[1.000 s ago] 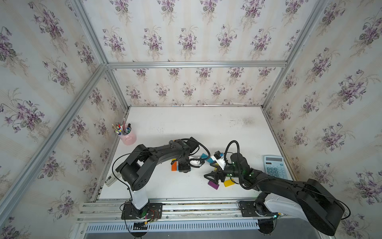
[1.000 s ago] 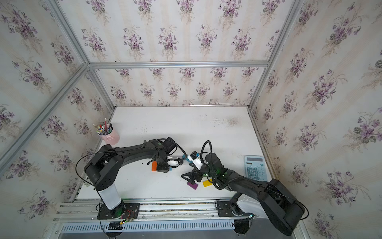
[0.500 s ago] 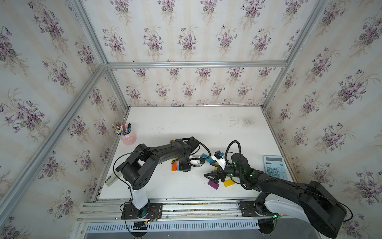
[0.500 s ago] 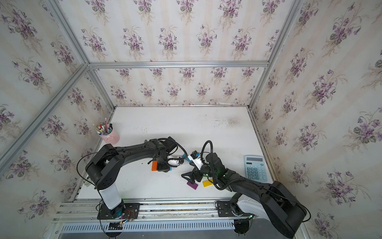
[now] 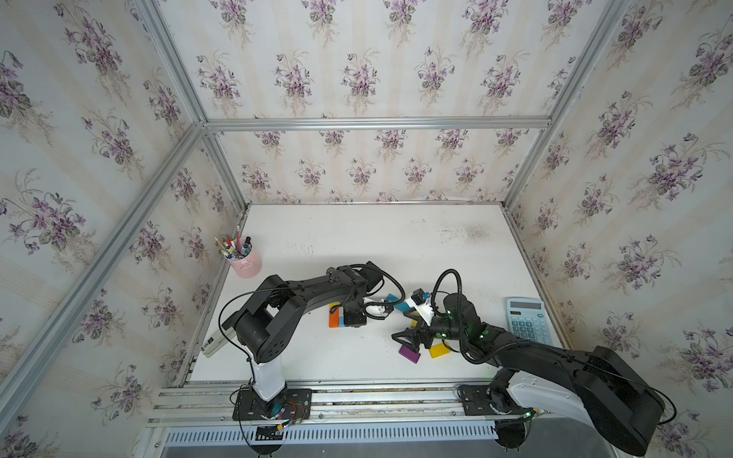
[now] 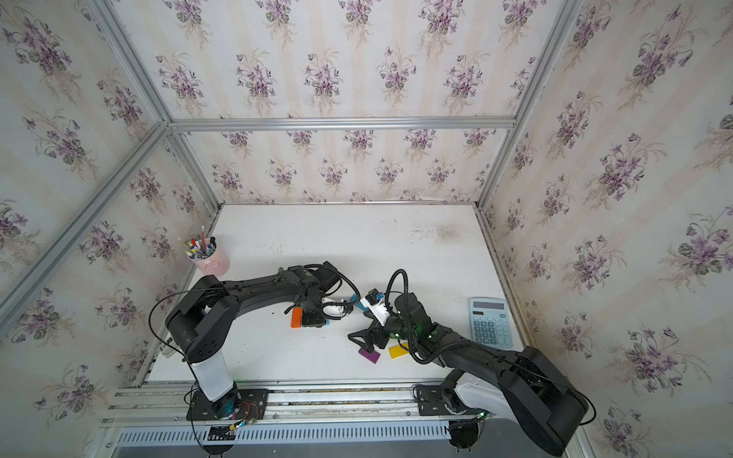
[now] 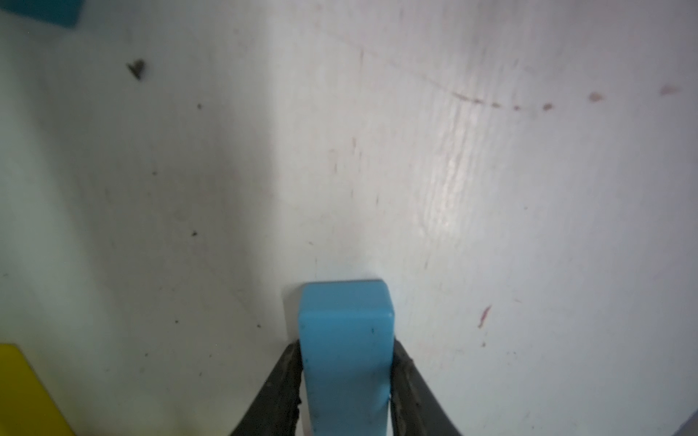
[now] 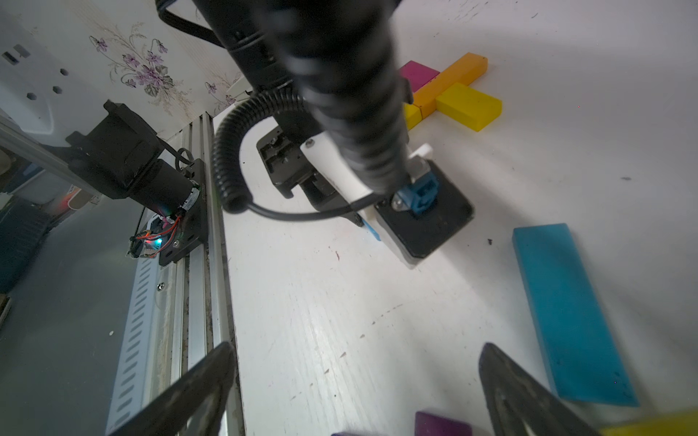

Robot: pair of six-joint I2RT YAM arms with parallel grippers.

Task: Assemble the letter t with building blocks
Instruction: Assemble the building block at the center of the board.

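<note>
My left gripper is shut on a blue block that rests on the white table; its black jaws press both long sides. In both top views it hangs just right of an orange block. In the right wrist view another orange block is long, with a pink block and a yellow block on either side: part of the letter t. My right gripper is open and holds nothing, just above a purple block and beside a yellow block. A long teal block lies close by.
A pink cup of pens stands at the table's left edge. At the right edge lies a blue calculator. A white power strip sits off the table's front left corner. The aluminium rail runs along the front.
The left gripper's jaws have closed in on the blue block. Both arms have hardly moved, and the right gripper stays open.
</note>
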